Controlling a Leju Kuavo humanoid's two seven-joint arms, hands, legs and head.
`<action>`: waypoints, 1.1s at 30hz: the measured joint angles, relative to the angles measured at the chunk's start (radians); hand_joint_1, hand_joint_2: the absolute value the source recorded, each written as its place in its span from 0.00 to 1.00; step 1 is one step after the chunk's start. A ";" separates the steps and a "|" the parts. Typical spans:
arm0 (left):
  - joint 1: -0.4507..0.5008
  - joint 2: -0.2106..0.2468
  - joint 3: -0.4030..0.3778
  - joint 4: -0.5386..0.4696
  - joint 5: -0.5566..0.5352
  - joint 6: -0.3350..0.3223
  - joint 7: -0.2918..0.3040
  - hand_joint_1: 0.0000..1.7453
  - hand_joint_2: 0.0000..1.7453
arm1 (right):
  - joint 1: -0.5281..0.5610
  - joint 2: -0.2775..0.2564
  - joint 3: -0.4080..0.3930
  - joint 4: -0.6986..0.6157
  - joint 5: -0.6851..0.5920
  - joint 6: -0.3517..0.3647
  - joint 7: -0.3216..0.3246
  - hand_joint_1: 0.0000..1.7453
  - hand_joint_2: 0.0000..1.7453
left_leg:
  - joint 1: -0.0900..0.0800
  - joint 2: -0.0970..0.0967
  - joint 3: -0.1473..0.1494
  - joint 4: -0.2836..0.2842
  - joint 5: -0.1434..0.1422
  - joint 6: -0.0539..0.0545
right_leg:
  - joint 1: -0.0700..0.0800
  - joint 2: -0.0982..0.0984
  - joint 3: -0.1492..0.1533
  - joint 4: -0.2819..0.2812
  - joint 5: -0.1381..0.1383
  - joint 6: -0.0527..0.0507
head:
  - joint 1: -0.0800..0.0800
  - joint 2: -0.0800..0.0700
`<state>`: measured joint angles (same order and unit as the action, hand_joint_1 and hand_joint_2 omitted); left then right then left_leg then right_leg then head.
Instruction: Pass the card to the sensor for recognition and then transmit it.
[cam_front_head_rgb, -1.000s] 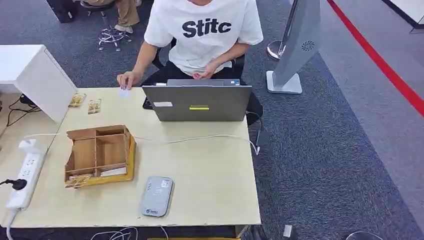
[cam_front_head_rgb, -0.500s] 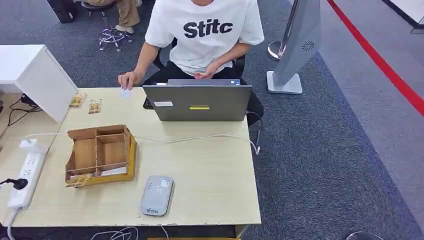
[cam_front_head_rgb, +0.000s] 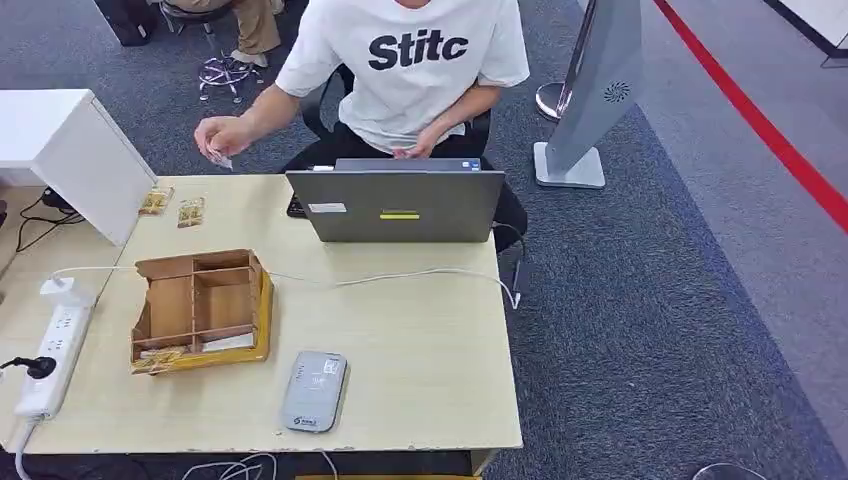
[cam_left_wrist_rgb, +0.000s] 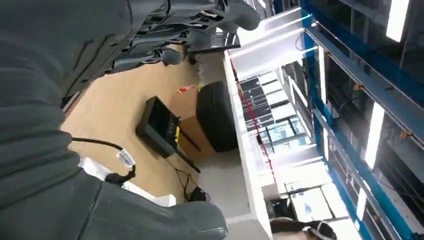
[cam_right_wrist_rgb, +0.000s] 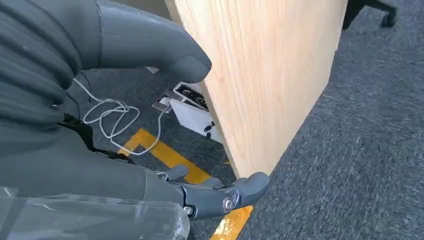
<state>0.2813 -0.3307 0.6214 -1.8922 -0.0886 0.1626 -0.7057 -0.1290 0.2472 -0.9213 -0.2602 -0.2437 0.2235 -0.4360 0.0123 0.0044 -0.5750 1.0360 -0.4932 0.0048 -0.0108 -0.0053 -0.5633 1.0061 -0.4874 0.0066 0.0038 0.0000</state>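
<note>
The grey card sensor (cam_front_head_rgb: 313, 391) lies flat near the table's front edge. Left of it stands a wooden compartment box (cam_front_head_rgb: 200, 310) with a white card (cam_front_head_rgb: 228, 343) lying in its front slot. Across the table, a person's hand (cam_front_head_rgb: 222, 137) holds a small card (cam_front_head_rgb: 220, 160) up above the far left corner. My left hand (cam_left_wrist_rgb: 100, 50) has its thumb and fingers apart with nothing between them. My right hand (cam_right_wrist_rgb: 75, 160) hangs beside the table's wooden side (cam_right_wrist_rgb: 260, 75), low near the floor, fingers spread and holding nothing.
A grey laptop (cam_front_head_rgb: 395, 205) stands open at the far edge, facing the seated person. A white cable (cam_front_head_rgb: 400, 277) crosses the tabletop. A power strip (cam_front_head_rgb: 48, 360) lies at the left, with two small packets (cam_front_head_rgb: 170, 206) near a white box (cam_front_head_rgb: 75, 150). Cables (cam_right_wrist_rgb: 115, 115) trail on the floor.
The person's hand has lifted off the far left of the table, carrying the small card up and to the left. The sensor and the box have not moved.
</note>
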 joint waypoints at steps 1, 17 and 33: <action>0.019 0.000 -0.028 -0.032 -0.034 0.047 0.000 0.00 1.00 | -0.004 0.000 0.002 0.000 0.024 -0.019 -0.014 0.00 1.00 | 0.000 0.001 0.000 0.000 0.000 0.000 | 0.000 0.001 -0.001 0.000 0.000 0.000 | 0.000 0.000; -0.192 0.188 -0.639 -0.031 -0.694 0.407 0.241 0.00 1.00 | -0.136 -0.023 0.348 -0.004 0.464 -0.514 -0.145 0.00 1.00 | -0.001 0.000 0.000 0.000 0.007 0.000 | -0.001 0.000 -0.001 0.000 0.007 0.000 | 0.000 0.000; -0.410 0.376 -0.596 0.116 -0.839 0.346 0.421 0.00 1.00 | -0.150 -0.076 0.307 -0.010 0.361 -0.397 -0.112 0.00 1.00 | -0.001 0.001 -0.001 0.000 0.007 0.000 | -0.001 0.001 -0.002 0.001 0.007 0.000 | 0.000 0.000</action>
<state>-0.1291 0.0452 0.0258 -1.7759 -0.9273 0.5081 -0.2851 -0.2787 0.1709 -0.6138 -0.2697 0.1175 -0.1733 -0.5482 0.0115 0.0050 -0.5765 1.0363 -0.4857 0.0047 -0.0120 -0.0039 -0.5651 1.0067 -0.4808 0.0067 0.0042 0.0000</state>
